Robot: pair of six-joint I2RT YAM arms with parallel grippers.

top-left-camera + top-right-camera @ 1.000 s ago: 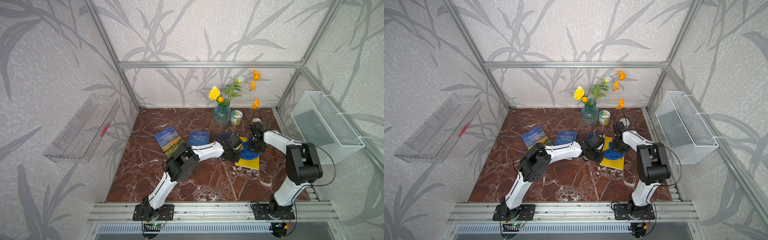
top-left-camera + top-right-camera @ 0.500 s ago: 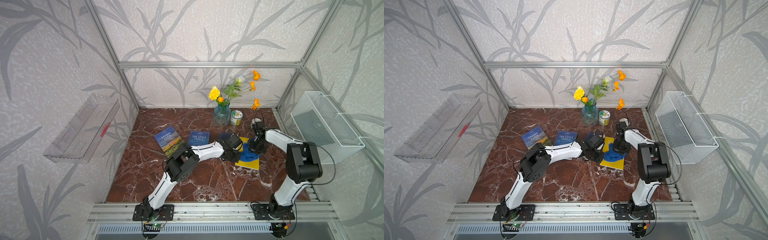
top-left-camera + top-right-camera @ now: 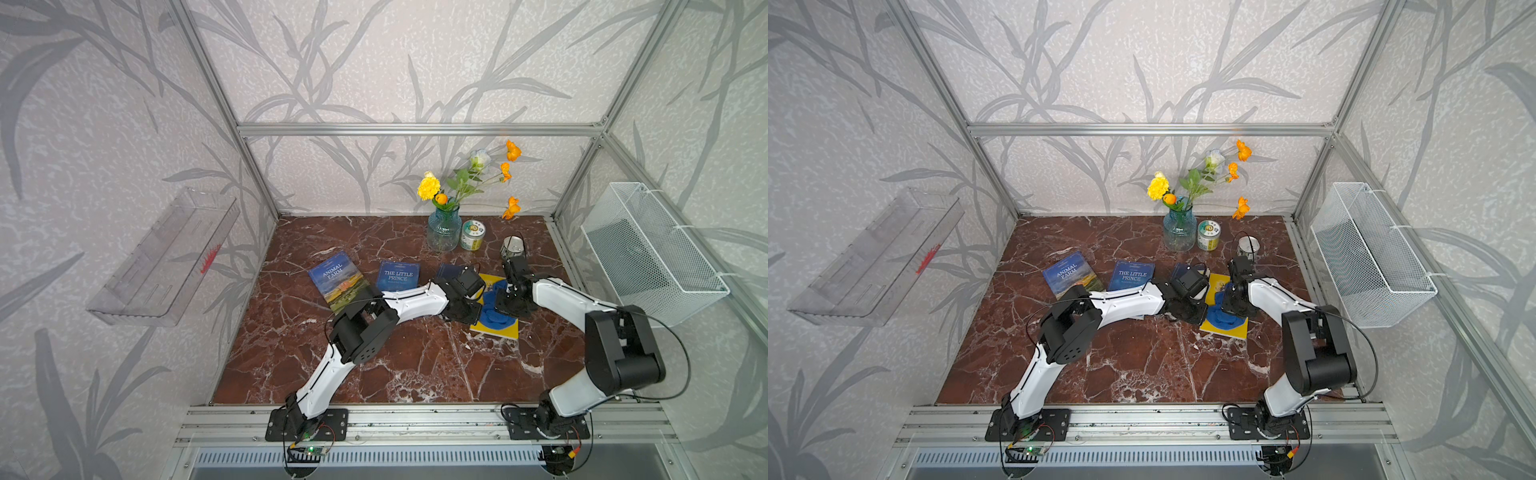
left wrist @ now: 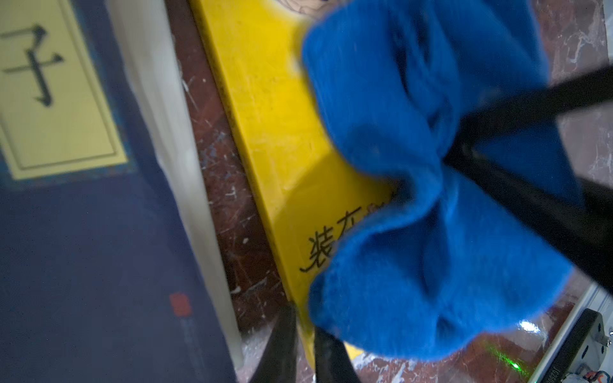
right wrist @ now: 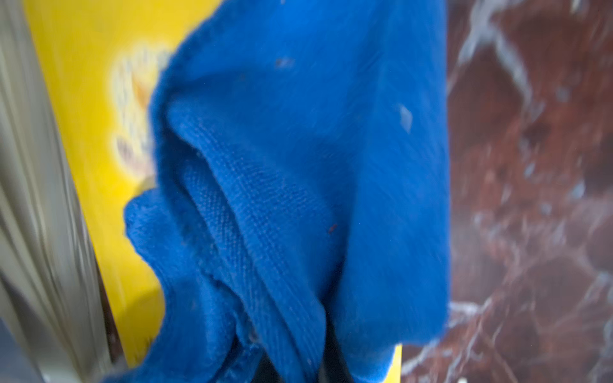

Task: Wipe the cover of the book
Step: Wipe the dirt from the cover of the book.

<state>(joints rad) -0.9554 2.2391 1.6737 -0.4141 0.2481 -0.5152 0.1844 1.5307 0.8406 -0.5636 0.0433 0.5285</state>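
Note:
A yellow book (image 3: 502,331) (image 3: 1219,283) lies flat on the marble table, right of centre. A crumpled blue cloth (image 3: 494,314) (image 3: 1225,316) rests on its cover. My right gripper (image 3: 506,305) (image 3: 1232,305) points down, shut on the cloth (image 5: 298,165), which hides its jaws in the right wrist view. My left gripper (image 3: 471,318) (image 3: 1199,318) is slightly open around the book's left edge. In the left wrist view the yellow edge (image 4: 275,109) sits between the two dark fingers (image 4: 285,345), and the cloth (image 4: 414,232) bunches beside them.
A dark blue book (image 3: 449,271) (image 4: 83,248) lies just left of the yellow one, with "The Little Prince" (image 3: 398,275) and "Animal Farm" (image 3: 336,278) further left. Behind stand a flower vase (image 3: 444,228), a tin (image 3: 472,235) and a metal cup (image 3: 513,247). A wire basket (image 3: 652,253) hangs on the right wall.
My right gripper has dragged the blue cloth a little toward the front of the yellow cover. The left arm has stayed put on the book's edge.

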